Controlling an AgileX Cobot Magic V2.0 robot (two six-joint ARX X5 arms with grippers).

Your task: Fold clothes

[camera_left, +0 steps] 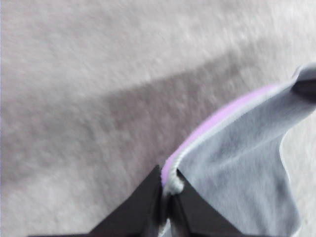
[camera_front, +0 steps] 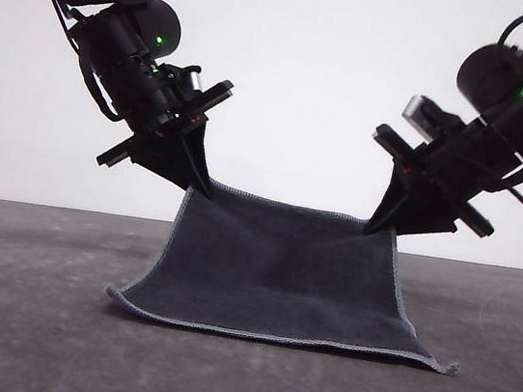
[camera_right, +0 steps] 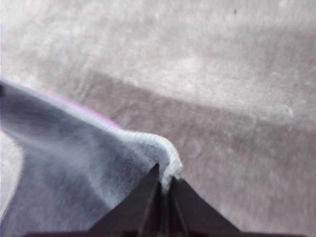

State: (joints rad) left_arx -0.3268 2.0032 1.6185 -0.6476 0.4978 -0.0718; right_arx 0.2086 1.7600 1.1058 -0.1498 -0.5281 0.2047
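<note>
Front view, left gripper (camera_front: 202, 186) clamped on the far left corner of the cloth (camera_front: 279, 277), charcoal face presented, far edge held raised, near edge rested on the table (camera_front: 20, 318), right gripper (camera_front: 375, 227) clamped on the far right corner, purple underside glimpsed at both wrists.

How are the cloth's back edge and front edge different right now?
The back edge of the cloth is lifted off the table; the front edge lies on it. The back edge is pinched at its corners by the left gripper and right gripper; the front edge is free. Both carry light grey stitching.
</note>
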